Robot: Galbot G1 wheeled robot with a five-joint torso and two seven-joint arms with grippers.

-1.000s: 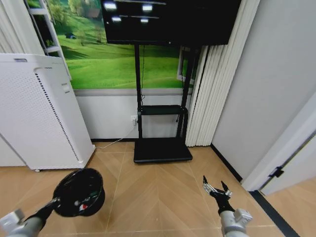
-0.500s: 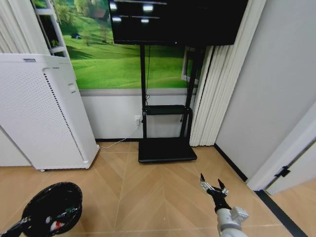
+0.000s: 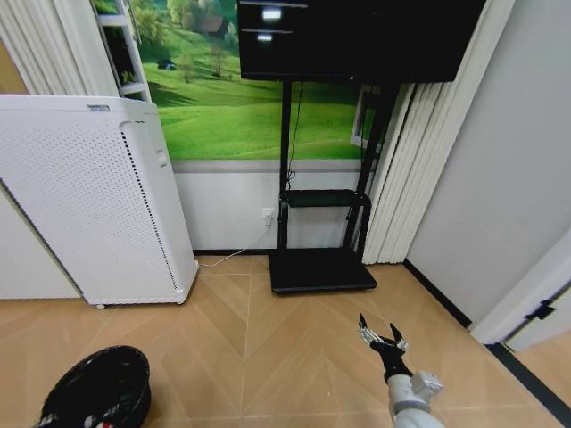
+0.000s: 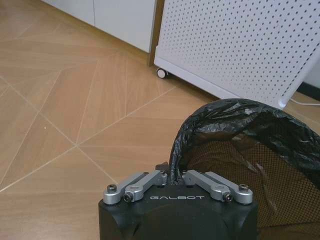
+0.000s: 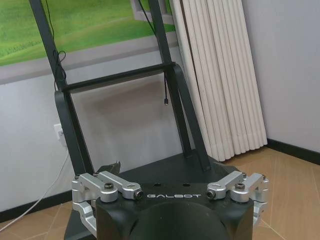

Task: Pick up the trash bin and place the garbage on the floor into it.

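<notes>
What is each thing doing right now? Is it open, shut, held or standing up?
Small round black bin with crinkly black bag liner: held by its rim, opening facing up.
Left tool: shut on the bin's rim.
Right tool: open, holding nothing.
Tall white perforated appliance: standing upright on the floor.
Big black screen on a stand: dark.

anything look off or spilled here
Nothing stands out. The trash bin sits low at the robot's left, its black liner crinkled over the rim, with the left hand shut on that rim. The right hand is open over bare floor. No garbage lies on the floor in view.
</notes>
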